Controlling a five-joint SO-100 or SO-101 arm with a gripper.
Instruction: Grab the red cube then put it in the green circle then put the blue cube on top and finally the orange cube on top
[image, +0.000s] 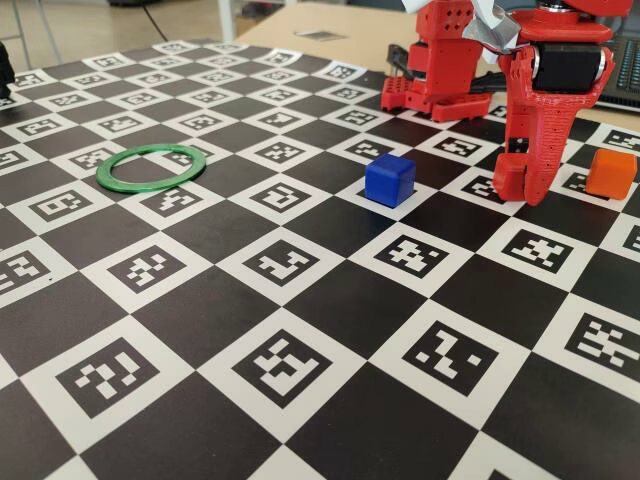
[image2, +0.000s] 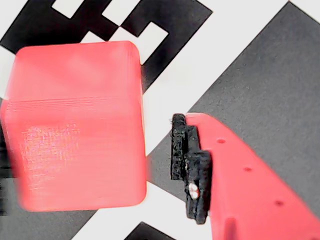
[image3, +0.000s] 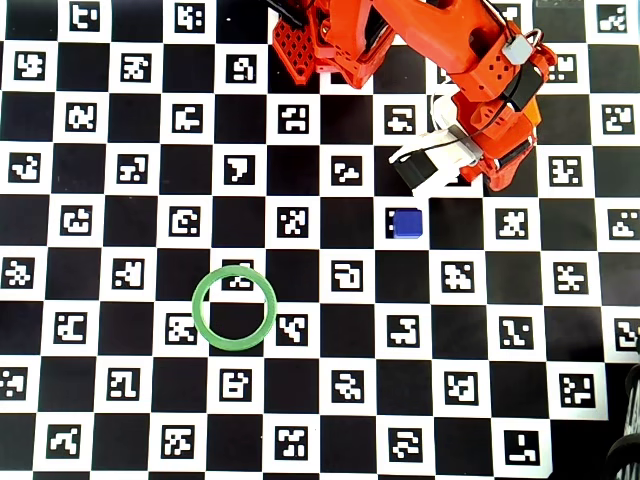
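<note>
You can see only part of the red cube (image2: 75, 130) in the fixed view and none in the overhead view, arm hides it; wrist view shows it blurred, with only one finger (image2: 192, 170), cut off bottom right.

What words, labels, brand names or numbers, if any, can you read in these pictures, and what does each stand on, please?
None: no word, brand or number can be read in any view.
The checkered mat carries only black-and-white square code markers, patterns rather than text.
The blue cube, orange cube, red cube and green circle are plain.
</note>
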